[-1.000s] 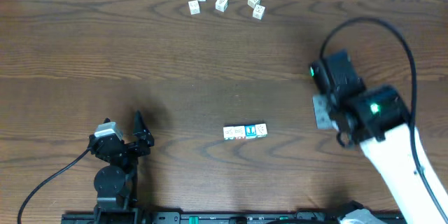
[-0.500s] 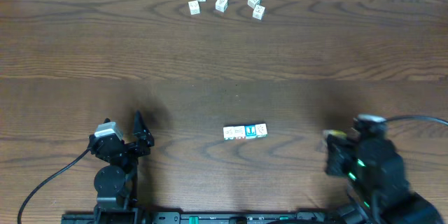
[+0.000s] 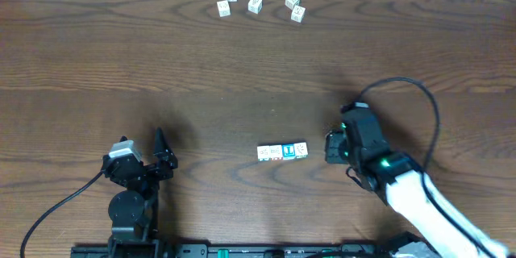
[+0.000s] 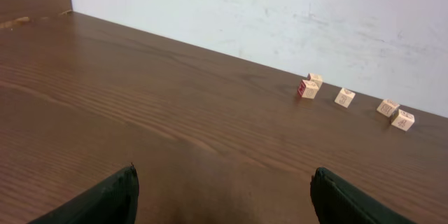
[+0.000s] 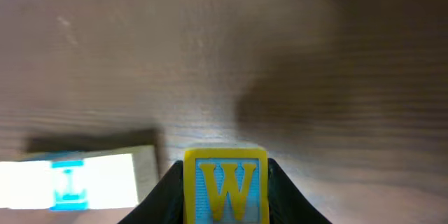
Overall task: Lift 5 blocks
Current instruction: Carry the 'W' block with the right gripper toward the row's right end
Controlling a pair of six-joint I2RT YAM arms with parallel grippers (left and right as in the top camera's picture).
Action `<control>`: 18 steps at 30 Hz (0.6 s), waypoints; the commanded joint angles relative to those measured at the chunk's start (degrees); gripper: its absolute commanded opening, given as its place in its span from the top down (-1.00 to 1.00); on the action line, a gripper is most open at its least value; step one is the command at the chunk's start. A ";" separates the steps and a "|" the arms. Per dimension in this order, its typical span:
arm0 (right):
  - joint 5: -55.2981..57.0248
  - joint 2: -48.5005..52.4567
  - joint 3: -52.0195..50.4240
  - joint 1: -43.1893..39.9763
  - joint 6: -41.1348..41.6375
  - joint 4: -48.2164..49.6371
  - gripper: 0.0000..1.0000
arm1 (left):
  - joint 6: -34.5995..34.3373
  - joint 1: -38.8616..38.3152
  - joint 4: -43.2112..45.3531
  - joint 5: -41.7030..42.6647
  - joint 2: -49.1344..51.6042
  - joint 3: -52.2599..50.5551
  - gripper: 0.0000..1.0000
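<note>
Wide dark wood table point(image 3: 242, 89), a pale wall along its far edge. Right arm point(image 3: 411, 197) reaches in from the near right corner, white link, black wrist, cable looping over it. Left arm point(image 3: 129, 201) sits folded at the near left. Left tool point(image 3: 164, 153) spread wide and empty, pointing up the table toward a loose scatter of pale cubes point(image 3: 255, 4) by the far edge, well apart from everything else. Right tool point(image 3: 330, 147) is pinching a block with a W point(image 5: 225, 189), a yellow letter on blue in a yellow frame, one finger on each side face. Cannot tell whether that block touches the table or hangs just off it. The rest of the task's things lie near the middle of the near half: a row of four blocks point(image 3: 282, 151), touching side to side, a blue-faced block point(image 3: 288, 151) third from the left. The row's long axis runs left to right across the table. The right tool sits just beside its right end and roughly in line with it, so the row lies to that tool's left. The wrist camera shows the blue print low and to the left of the held block. The right arm is much the nearer; the left tool is well off past the row's other end. My guess: the held block goes against the row's right end to make five, so lining it up along that axis is what counts.
</note>
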 commanded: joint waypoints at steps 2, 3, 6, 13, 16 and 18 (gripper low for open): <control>-2.58 6.51 -0.37 0.11 -3.26 2.84 0.98 | -0.33 -0.13 -2.21 -0.20 -0.04 -1.05 -0.58; -2.97 7.21 -0.37 0.11 -3.41 3.15 0.98 | -0.33 -0.13 -2.21 -0.17 -0.04 -1.05 -0.58; -4.26 7.93 -0.37 0.28 -5.84 3.78 0.97 | -0.33 -0.13 -2.21 -0.20 -0.04 -1.05 -0.58; -5.90 7.91 -0.37 2.23 -8.46 4.57 0.95 | -0.33 -0.13 -2.23 -0.17 -0.04 -1.05 -0.58; -5.70 7.93 -0.37 2.36 -8.63 4.70 0.95 | -0.33 -0.13 -2.23 -0.17 -0.04 -1.05 -0.57; -5.70 7.93 -0.39 2.36 -8.61 4.68 0.94 | -0.33 -0.13 -2.23 -0.17 -0.04 -1.05 -0.57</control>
